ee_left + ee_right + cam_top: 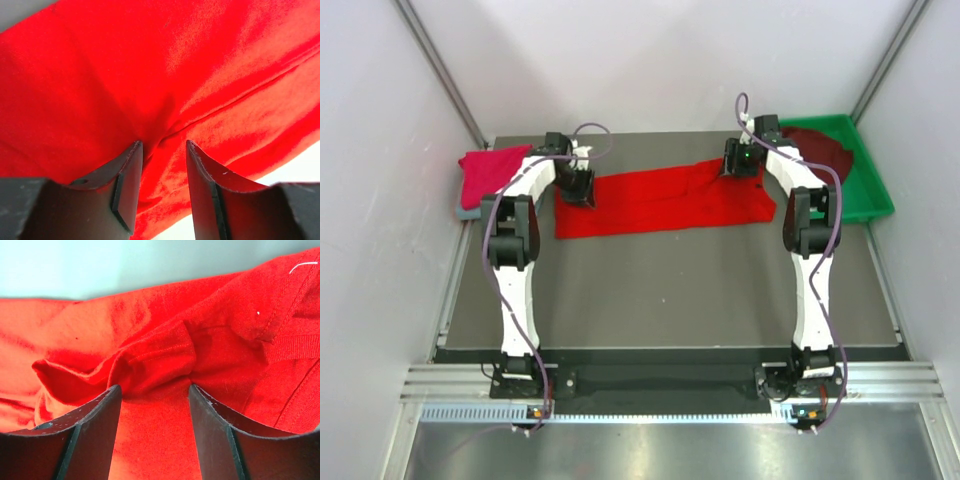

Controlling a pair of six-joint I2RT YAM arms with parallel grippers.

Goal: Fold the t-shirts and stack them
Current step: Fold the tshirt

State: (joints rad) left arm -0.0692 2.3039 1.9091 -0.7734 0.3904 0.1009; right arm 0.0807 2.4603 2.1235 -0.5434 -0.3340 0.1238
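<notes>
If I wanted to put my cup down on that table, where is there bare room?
The widest bare patch is the dark table between the red t-shirt and the arm bases; a thin strip lies behind that shirt. Crowded: both shirt ends under the left gripper and right gripper, crimson-pink t-shirt far left, green tray far right.

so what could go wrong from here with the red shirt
1. The bright red t-shirt is bunched into a ridge at the right jaws; folding from there may lock in a lumpy crease.
2. Cloth puckers at the left jaws too; if one end lets go first, the strip may skew.
3. The left arm passes close by the crimson-pink t-shirt and might nudge it in swinging.
</notes>
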